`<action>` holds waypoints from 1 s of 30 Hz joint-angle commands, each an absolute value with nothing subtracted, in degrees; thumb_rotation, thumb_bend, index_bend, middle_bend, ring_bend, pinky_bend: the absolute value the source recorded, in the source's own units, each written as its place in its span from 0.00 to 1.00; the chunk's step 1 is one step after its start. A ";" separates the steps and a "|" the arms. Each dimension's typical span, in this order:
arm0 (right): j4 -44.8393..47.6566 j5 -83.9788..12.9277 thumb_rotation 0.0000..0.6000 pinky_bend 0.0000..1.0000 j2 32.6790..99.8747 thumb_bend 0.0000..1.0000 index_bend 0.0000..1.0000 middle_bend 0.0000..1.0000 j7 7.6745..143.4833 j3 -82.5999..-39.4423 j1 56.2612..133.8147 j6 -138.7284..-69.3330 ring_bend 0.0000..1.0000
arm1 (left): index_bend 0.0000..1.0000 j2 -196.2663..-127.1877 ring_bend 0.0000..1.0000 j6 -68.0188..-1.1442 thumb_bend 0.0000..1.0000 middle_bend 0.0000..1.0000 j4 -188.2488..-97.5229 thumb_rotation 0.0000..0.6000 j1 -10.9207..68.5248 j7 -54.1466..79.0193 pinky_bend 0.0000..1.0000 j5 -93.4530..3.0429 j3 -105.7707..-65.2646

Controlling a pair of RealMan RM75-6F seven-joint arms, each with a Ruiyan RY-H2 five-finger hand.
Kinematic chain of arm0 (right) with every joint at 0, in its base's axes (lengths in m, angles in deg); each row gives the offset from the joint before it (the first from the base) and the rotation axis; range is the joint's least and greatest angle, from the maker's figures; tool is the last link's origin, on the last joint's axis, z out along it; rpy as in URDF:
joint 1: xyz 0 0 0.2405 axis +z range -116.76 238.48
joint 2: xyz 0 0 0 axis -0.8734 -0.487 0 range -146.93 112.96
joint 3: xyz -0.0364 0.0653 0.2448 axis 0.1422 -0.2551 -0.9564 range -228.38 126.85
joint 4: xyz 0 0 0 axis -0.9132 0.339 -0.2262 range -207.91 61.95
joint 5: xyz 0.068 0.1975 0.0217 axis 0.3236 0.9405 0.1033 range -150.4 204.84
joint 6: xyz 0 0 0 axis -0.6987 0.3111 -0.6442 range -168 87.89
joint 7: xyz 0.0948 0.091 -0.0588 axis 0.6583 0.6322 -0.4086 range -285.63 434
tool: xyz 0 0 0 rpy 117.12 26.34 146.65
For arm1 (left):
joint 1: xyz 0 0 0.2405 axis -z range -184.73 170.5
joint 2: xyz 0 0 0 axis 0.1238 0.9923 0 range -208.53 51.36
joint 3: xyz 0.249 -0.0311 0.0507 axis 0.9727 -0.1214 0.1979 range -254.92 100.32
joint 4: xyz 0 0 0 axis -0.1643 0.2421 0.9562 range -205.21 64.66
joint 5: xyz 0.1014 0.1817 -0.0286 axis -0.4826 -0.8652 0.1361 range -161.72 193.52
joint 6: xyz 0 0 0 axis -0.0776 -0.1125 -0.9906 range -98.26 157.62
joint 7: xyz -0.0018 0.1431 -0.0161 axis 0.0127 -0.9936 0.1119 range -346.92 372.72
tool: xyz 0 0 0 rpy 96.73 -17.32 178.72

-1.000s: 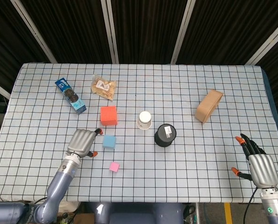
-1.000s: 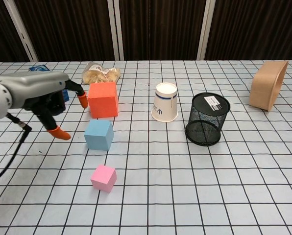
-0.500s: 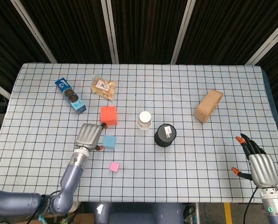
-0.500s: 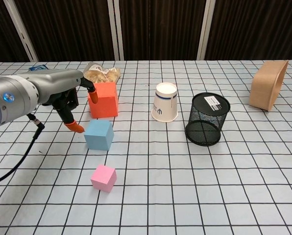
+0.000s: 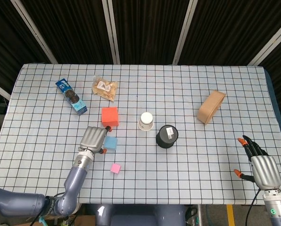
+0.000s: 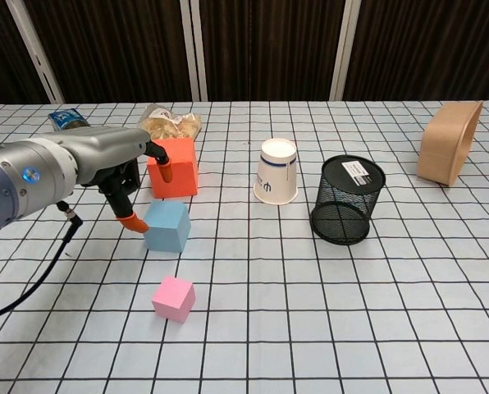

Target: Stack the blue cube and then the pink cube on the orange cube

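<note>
I count three cubes, one each: orange cube (image 6: pixel 172 167), blue cube (image 6: pixel 166 226) just before it, pink cube (image 6: pixel 174 298) nearer me. My left hand (image 6: pixel 123 171) spreads empty fingers around the blue cube's left side. My right hand (image 5: pixel 261 166) rests empty, fingers apart, well apart from them.

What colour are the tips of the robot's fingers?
Orange, on dark fingers of the left hand; clearest in the chest view.

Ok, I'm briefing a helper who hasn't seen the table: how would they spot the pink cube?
On the checked table, find the orange cube left of the paper cup. Nearer the robot sits the blue cube, then the pink cube, alone. It is the smallest of the three.
</note>
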State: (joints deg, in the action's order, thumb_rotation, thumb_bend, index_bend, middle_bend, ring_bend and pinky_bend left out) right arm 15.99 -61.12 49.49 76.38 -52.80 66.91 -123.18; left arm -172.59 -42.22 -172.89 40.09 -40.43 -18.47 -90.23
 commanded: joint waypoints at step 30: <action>16.45 -59.70 1.00 0.37 48.85 0.10 0.12 0.10 76.01 -52.74 67.23 -121.28 0.17 | 0.34 -176.35 0.80 -40.90 0.26 0.91 -167.07 1.00 43.33 -39.88 0.85 -16.49 -88.69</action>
State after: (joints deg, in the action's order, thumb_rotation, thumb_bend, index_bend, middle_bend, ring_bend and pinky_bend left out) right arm 16.46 -59.70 48.85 76.01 -52.74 67.23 -121.28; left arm -176.33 -40.90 -167.09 43.31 -39.89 -16.51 -88.69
